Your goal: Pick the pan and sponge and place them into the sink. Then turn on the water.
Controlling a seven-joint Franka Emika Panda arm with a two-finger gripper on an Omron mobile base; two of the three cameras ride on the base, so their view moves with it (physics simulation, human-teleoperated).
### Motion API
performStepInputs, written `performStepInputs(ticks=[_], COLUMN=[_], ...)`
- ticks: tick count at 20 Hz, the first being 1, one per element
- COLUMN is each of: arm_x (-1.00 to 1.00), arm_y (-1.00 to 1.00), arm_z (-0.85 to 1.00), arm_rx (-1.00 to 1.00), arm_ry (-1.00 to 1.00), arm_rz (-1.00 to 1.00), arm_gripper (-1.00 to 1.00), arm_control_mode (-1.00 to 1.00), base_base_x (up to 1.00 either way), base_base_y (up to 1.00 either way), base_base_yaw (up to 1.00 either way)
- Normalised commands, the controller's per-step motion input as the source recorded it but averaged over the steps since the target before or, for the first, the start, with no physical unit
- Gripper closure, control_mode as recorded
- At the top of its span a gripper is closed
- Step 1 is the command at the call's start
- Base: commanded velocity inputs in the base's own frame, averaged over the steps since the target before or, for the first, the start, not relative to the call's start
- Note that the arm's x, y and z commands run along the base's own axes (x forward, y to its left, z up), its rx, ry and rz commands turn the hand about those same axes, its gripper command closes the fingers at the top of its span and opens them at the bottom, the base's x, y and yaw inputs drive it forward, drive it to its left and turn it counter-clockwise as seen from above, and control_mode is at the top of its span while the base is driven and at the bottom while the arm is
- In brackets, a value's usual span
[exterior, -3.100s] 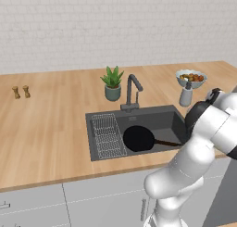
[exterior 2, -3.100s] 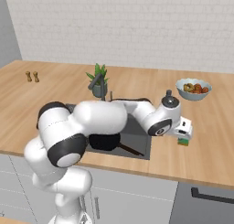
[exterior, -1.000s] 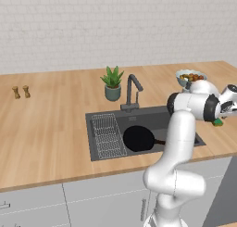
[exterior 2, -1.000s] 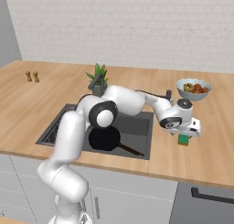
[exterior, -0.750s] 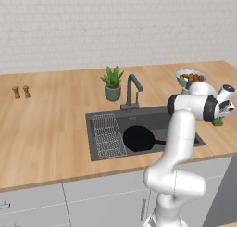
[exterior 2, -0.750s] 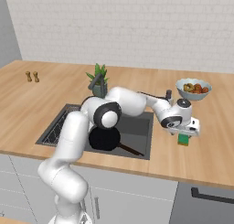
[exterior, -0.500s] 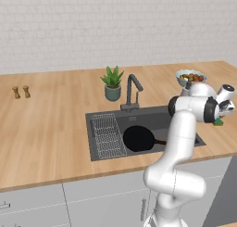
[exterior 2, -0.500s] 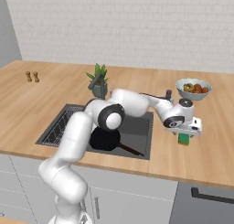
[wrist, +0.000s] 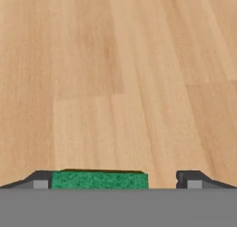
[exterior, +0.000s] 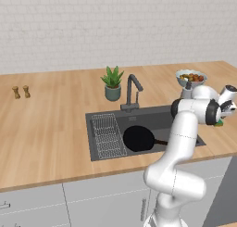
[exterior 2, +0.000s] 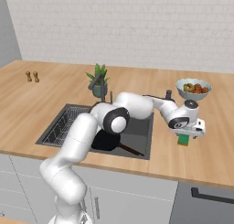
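The pan (exterior: 139, 139) is being held by the sink (exterior: 104, 149), right of its wire rack (exterior: 107, 134). Further right on the counter (wrist: 118, 73), the sponge (wrist: 99, 179) is being straddled by the fingers (wrist: 40, 181), which are being kept wide open, the left one touching it.

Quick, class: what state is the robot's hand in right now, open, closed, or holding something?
Hand: open, its fingers either side of the sponge on the counter, not closed on it.
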Motion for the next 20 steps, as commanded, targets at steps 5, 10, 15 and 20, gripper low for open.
performStepInputs(ticks=[5,10,15,20], arm_x=[-0.44,-0.57,-0.82,-0.96], arm_y=[0.03,0.3,0.67,0.64], arm_z=[-0.63,-0.92,-1.0,-0.87], arm_rx=[0.0,-0.01,-0.03,0.0], arm_ry=[0.05,0.15,0.19,0.2], arm_rz=[0.05,0.07,0.08,0.09], arm_gripper=[-1.0,-1.0,1.0,1.0], arm_control_mode=[-1.0,-1.0,-1.0,-1.0], base_base_x=[0.0,0.0,0.0,0.0], base_base_y=[0.0,0.0,0.0,0.0], base_base_yaw=[0.0,0.0,0.0,0.0])
